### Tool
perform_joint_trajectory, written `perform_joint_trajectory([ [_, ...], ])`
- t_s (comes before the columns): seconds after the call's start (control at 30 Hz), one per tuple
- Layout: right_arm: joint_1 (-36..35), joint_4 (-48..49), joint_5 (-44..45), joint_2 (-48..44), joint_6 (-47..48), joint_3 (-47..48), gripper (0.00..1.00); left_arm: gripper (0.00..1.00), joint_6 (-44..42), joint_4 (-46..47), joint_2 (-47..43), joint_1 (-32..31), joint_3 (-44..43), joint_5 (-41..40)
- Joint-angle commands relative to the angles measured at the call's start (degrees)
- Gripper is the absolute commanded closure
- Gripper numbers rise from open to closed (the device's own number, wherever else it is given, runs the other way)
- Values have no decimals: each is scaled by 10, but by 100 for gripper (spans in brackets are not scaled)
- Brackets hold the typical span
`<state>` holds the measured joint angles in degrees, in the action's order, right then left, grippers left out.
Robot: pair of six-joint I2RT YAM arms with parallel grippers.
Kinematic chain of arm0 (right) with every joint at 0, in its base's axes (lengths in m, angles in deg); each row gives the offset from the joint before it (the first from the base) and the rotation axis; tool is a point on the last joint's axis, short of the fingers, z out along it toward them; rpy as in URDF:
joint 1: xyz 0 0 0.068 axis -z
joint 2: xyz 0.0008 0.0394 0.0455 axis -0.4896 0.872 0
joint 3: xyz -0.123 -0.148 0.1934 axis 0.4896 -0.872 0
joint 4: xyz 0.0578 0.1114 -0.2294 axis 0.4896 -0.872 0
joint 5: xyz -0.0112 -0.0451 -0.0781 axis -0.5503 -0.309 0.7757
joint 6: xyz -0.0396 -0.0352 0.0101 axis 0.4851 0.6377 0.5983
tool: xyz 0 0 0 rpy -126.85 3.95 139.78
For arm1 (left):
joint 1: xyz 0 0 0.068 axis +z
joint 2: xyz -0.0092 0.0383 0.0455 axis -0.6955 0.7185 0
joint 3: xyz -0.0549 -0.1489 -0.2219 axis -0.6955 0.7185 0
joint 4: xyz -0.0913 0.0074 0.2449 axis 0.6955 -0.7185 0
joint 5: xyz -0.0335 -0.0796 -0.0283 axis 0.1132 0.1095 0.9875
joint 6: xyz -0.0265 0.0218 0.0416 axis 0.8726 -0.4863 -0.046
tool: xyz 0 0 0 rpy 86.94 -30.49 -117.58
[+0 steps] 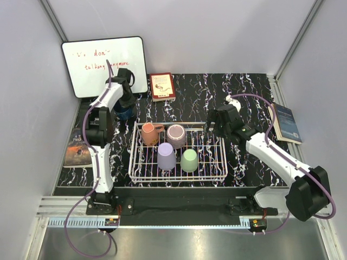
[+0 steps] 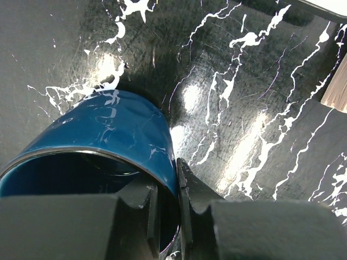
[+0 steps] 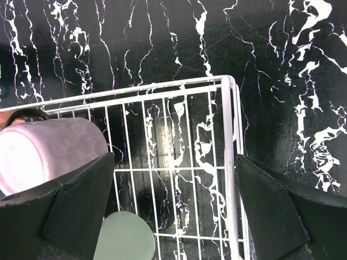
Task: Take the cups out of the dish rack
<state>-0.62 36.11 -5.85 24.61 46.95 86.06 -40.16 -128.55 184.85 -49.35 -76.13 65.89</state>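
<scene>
Left gripper (image 2: 177, 208) pinches the dark blue cup (image 2: 108, 130) by its rim, probably light, stiff and slippery, near the counter's (image 2: 255, 97) far-left corner; right gripper (image 3: 174, 162) gapes.

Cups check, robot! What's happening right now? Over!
Left gripper shut on dark blue cup rim, outside the dish rack. Right gripper open over rack's far right corner. Four cups inside: terracotta, mauve, lavender, green. Nothing blocking.

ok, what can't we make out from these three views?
Top external: dark blue cup mostly hidden behind left gripper; whiteboard writing partly hidden by left arm.
Left wrist: the cup's mouth cut off by bottom edge and fingers.
Right wrist: mauve cup cut by left edge, overlapped by right gripper; light green cup cut by bottom edge.
</scene>
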Motion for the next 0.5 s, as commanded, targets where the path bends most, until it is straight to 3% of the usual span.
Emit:
perform_joint_trajectory([
  [0.0,1,21,-4,9,1,28,0,80,5,18,-30,3,-22,1],
  [0.17,1,24,-7,19,8,41,0,61,16,22,-80,2,-14,-4],
  [0.27,0,26,-7,18,7,43,0,45,22,21,-105,0,-17,-7],
  [0.3,1,26,-7,19,7,42,0,35,24,20,-113,-2,-18,-10],
  [0.47,-4,28,-13,17,21,55,0,19,42,20,-182,-14,1,-40],
])
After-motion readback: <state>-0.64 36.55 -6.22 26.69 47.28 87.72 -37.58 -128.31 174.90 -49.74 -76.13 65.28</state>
